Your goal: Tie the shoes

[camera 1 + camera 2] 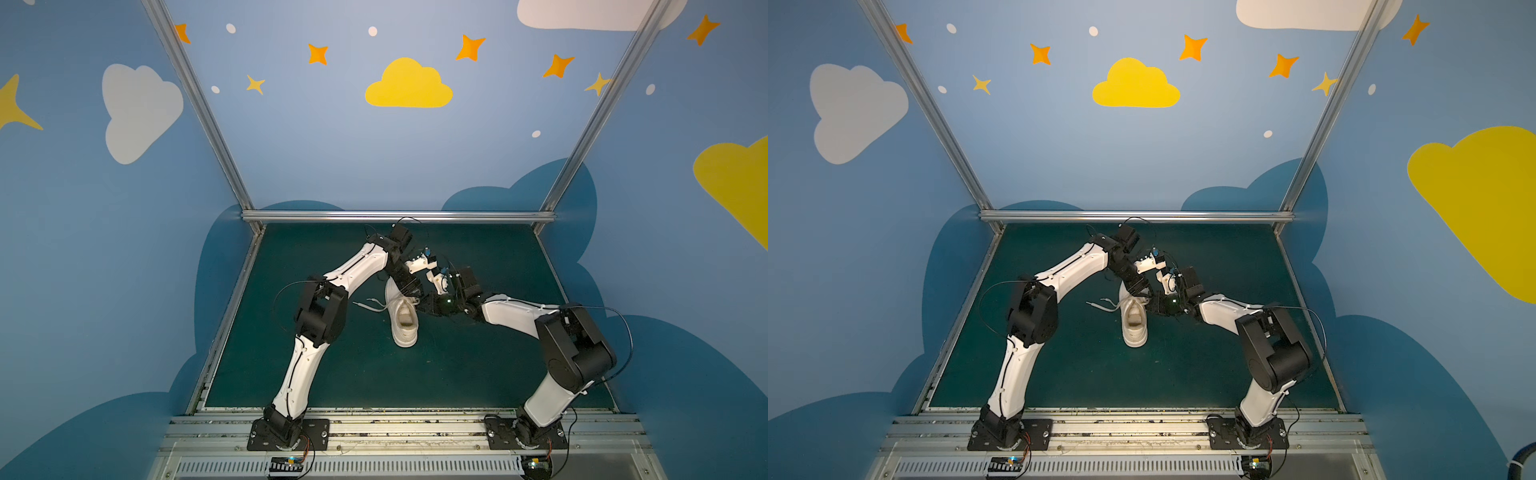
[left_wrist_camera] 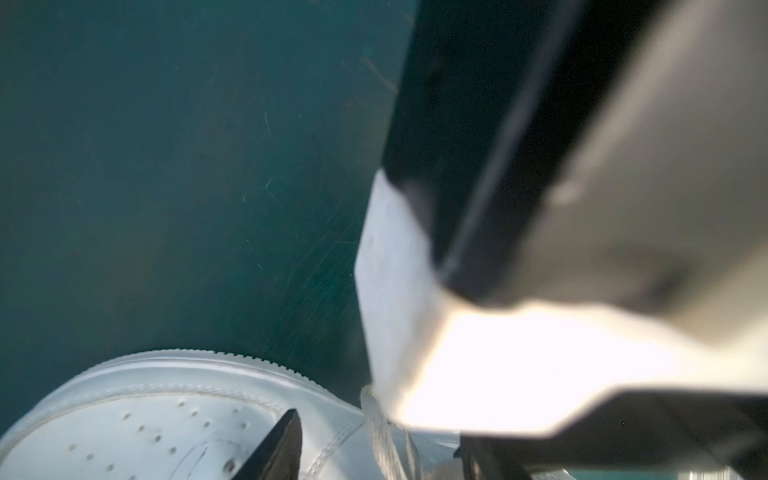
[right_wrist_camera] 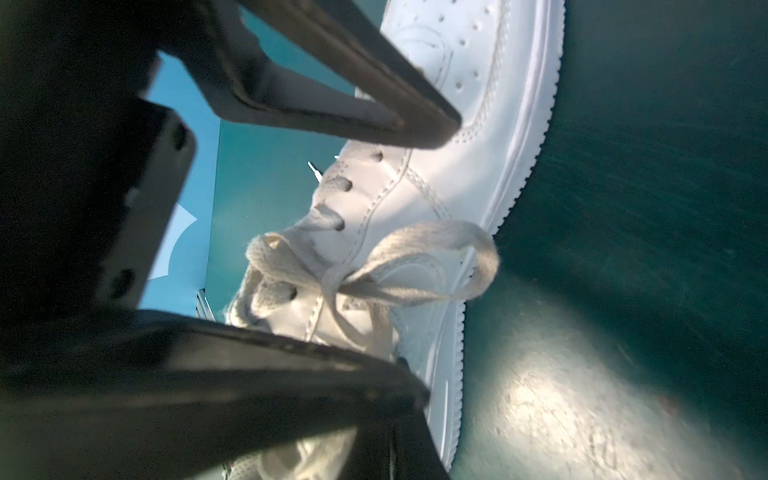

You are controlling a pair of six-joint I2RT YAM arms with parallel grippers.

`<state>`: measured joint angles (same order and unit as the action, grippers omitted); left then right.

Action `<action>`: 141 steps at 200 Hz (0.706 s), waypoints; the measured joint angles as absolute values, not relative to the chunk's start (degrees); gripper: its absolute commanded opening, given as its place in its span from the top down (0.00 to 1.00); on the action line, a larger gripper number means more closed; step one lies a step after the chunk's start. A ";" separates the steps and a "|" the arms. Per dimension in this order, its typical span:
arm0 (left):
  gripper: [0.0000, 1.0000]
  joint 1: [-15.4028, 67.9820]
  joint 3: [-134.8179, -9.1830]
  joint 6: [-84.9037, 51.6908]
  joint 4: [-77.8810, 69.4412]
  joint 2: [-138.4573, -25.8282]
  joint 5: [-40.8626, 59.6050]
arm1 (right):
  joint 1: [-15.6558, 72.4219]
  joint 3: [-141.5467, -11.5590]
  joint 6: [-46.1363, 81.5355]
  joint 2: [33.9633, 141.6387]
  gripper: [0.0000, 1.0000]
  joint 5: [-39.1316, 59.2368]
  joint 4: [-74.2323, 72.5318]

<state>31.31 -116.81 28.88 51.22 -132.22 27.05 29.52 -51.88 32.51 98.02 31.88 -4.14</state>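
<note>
Left gripper (image 2: 380,448): jaws parted about halfway, gripping nothing. In the right wrist view the right gripper's two dark fingers (image 3: 415,112) straddle the laced throat of the sneaker (image 1: 404,332), one tip by the perforated toe and the other nearer the collar. A lace strand (image 2: 386,432) shows at the gap; can't tell if it's pinched.

Right gripper (image 1: 424,306): open wide, reaching in from 3 o'clock, tip at the sneaker's top eyelets. Can't tell if a lace is caught in it, even from the right wrist view.

Sneaker sits upright on its sole near the middle of the green mat (image 1: 332,374), toe to 12 o'clock, heel to 6. Left gripper comes down on it from 12 o'clock.

Hidden: in both top views the two grippers cover the tongue and lacing. Left wrist view is mostly blocked by a blurred white-and-black part of the right arm (image 2: 540,249); only the toe cap shows.

Count: one sneaker, two arms, two grippers. One lace loop (image 3: 465,253) hangs free over the sneaker's side. Loose lace ends (image 1: 370,306) trail on the mat at 9 o'clock of the sneaker; looks like two, too thin to be sure.
</note>
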 measured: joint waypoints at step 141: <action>0.93 31.57 -116.81 26.85 50.96 -132.35 27.29 | 29.74 -51.72 32.51 98.02 1.00 31.55 -4.69</action>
